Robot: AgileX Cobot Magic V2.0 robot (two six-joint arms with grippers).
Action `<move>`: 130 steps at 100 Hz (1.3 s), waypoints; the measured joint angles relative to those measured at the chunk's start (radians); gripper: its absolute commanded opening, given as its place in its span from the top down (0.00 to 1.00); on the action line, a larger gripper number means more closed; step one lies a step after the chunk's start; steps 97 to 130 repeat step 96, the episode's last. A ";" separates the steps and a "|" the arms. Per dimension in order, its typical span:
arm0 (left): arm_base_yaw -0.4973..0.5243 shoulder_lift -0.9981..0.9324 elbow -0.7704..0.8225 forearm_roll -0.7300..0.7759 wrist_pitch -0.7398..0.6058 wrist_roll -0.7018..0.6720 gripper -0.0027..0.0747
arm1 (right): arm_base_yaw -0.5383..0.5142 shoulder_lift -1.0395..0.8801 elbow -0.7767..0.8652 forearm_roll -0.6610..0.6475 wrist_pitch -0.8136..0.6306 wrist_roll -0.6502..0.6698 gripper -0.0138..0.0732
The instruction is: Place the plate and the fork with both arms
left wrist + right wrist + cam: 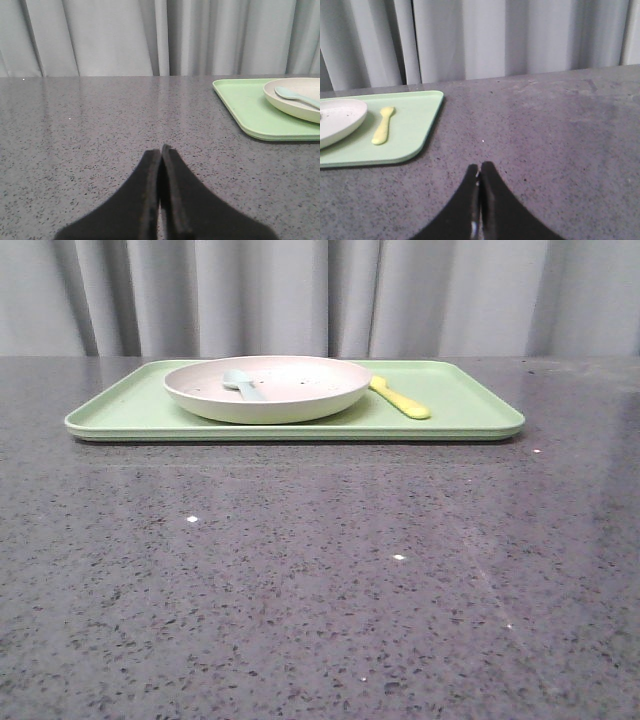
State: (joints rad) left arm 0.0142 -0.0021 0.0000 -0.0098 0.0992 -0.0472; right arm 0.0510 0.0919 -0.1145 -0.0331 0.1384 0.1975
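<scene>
Resting on a light-green tray (470,405), toward the far side of a grey speckled tabletop (320,580), lay the plate (268,390), off-white with dark speckles and a raised rim. Sat upright and level, roughly over the tray's middle. Held a pale blue spoon (243,385) inside, bowl end toward the left rim, handle pointing to the centre. Lay beside the plate on the robot's right, flat on the tray, the yellow fork (400,400), one end close against or just under the plate's rim, the rounded handle angled toward the tray's near right corner.

Showed nothing of either arm in the front view. Hovered low over bare tabletop in the left wrist view the left pincer (161,150), black fingers pressed together tip to tip, holding nothing. Stood well apart from it, ahead and off to its right, the tray's near corner, with the plate's rim and the spoon just showing at the edge of that view.

Hung likewise over bare tabletop in the right wrist view the right pincer (480,167), fingers drawn together with no gap at the tips, empty. Lay ahead and to its left the tray's rounded corner, the fork stretched along the tray with its broader end farther away, the plate partly visible left of the fork. Touched neither plate nor fork with either pincer. Closed off the far edge of the tabletop with grey pleated curtains (320,295).
</scene>
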 measured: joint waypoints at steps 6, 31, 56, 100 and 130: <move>0.000 0.000 0.000 0.000 0.000 0.000 0.99 | 0.000 -0.035 0.035 -0.004 0.000 0.000 0.92; 0.000 0.000 0.000 0.000 0.000 0.000 0.99 | 0.000 -0.099 0.142 -0.013 -0.005 0.000 0.92; 0.000 0.000 0.000 0.000 0.000 0.000 0.99 | 0.000 -0.100 0.142 -0.012 -0.007 0.000 0.92; 0.000 0.000 0.000 0.000 0.000 0.000 0.99 | 0.000 -0.100 0.142 -0.012 -0.007 0.000 0.92; 0.000 0.000 0.000 0.000 0.000 0.000 0.99 | 0.000 -0.100 0.142 -0.012 -0.007 0.000 0.92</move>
